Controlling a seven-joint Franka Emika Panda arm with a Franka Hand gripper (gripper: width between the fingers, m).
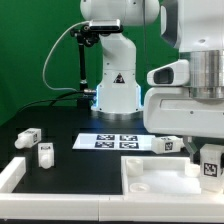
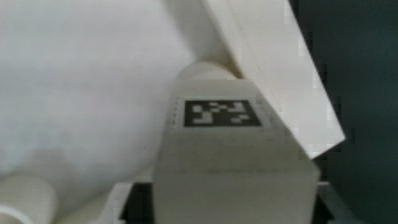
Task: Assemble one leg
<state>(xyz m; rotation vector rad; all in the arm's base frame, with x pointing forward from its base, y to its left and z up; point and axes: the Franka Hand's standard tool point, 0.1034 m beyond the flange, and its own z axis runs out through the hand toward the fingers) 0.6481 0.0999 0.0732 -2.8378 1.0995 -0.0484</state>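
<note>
My gripper [image 1: 207, 152] is at the exterior view's right, low over the near right corner of the white tabletop [image 1: 150, 182]. It is shut on a white leg [image 1: 210, 165] with a square tag. In the wrist view the held leg [image 2: 222, 150] fills the middle between my dark fingers [image 2: 143, 203], which are mostly hidden. Its tip lies close to the tabletop's raised rim [image 2: 267, 60]. Whether it touches the rim I cannot tell. Another leg [image 1: 168, 143] lies just left of my gripper. Two more legs [image 1: 27, 137] [image 1: 45, 152] lie at the left.
The marker board [image 1: 115, 141] lies in the middle in front of the arm's base [image 1: 117, 92]. A white angled wall piece [image 1: 10, 175] stands at the near left edge. A black cable [image 1: 78, 60] hangs at the back.
</note>
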